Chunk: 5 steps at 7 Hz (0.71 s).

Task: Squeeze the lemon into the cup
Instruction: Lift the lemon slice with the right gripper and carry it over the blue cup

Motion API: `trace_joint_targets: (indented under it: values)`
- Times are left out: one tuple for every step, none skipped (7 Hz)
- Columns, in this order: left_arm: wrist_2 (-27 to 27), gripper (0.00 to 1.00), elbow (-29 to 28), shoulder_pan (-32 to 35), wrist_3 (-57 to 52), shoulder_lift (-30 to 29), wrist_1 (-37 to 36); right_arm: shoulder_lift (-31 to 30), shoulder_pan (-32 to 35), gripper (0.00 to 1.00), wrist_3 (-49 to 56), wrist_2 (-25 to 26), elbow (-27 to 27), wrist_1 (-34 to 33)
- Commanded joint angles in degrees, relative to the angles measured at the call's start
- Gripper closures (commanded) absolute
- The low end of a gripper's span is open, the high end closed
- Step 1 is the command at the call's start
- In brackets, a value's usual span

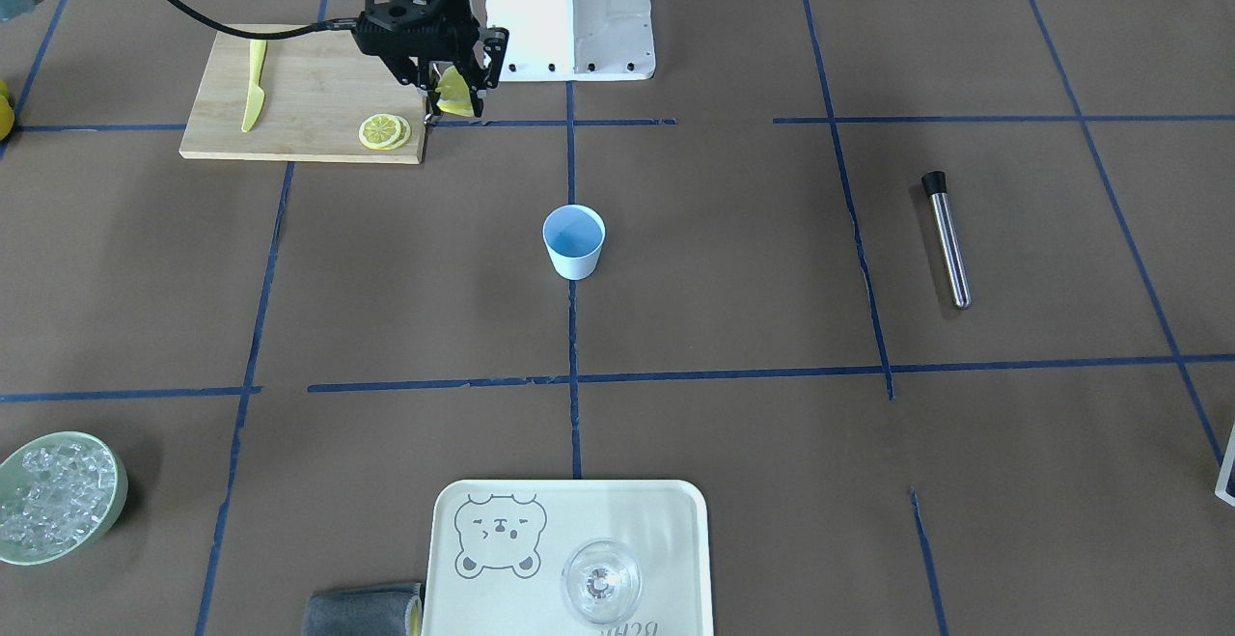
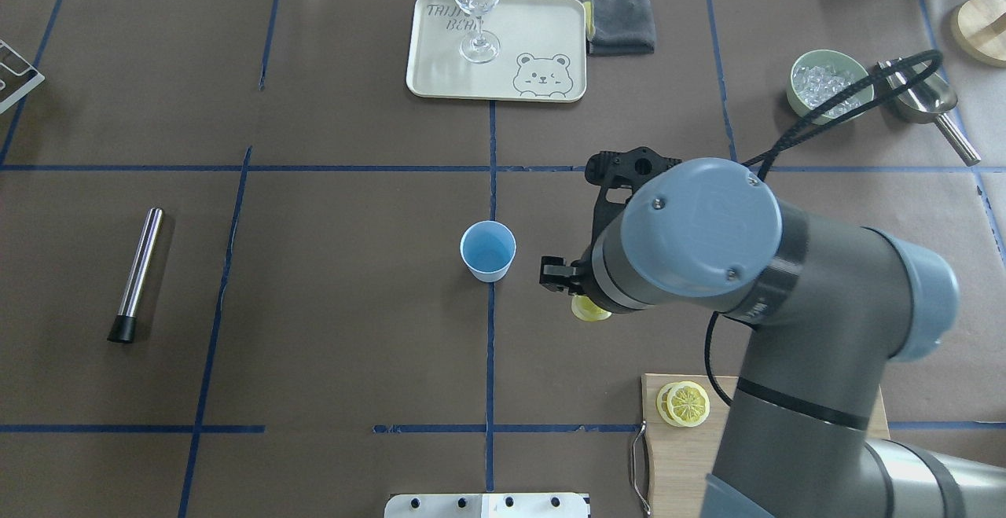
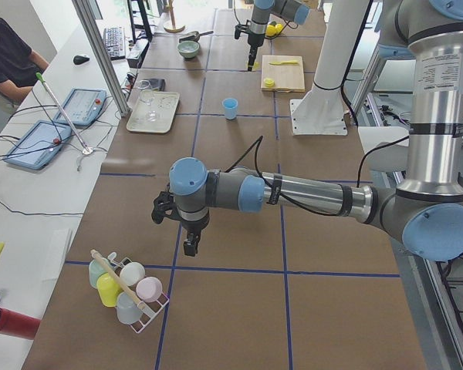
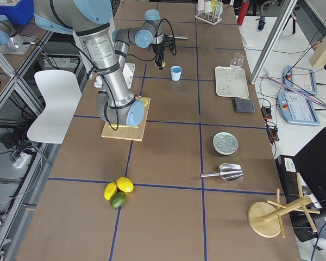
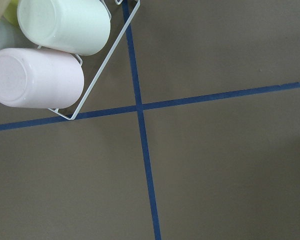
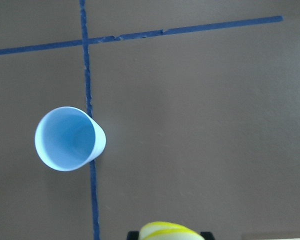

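My right end effector [image 1: 452, 103] is clamped on the lemon [image 1: 455, 94] slice, held clear of the desk [image 1: 733, 269] near the cutting board [image 1: 309, 96], because its juice must fall into the cup [image 1: 573, 241], which stands upright well apart to its left.

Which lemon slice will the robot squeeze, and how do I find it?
Find the wooden board near the robot's base. Just past its corner hangs the right gripper. The lemon slice is pinched in it, up in the air, while the other slices lie flat on the board.
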<state>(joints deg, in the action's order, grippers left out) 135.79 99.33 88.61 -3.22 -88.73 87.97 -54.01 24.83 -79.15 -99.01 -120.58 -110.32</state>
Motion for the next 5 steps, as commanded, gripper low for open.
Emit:
trace_joint_targets:
  values:
    - [0.0,0.0,-0.02,-0.01,0.06,-0.04,0.01,6.8,1.26,0.52,-0.3,-0.13,10.41,6.64]
    - [0.0,0.0,-0.02,-0.01,0.06,-0.04,0.01,9.07,1.27,0.51,-0.65,-0.13,15.5,9.31]
    - [0.0,0.0,-0.1,-0.01,-0.03,-0.04,0.1,11.36,1.27,0.5,-0.65,-0.13,18.86,9.42]
    - [0.0,0.0,-0.37,-0.01,-0.03,-0.04,0.1,14.08,1.27,0.5,-0.65,-0.13,22.29,9.33]
    - [0.0,0.0,-0.46,-0.01,-0.03,-0.04,0.1,15.24,1.27,0.49,-0.56,-0.13,25.02,9.85]
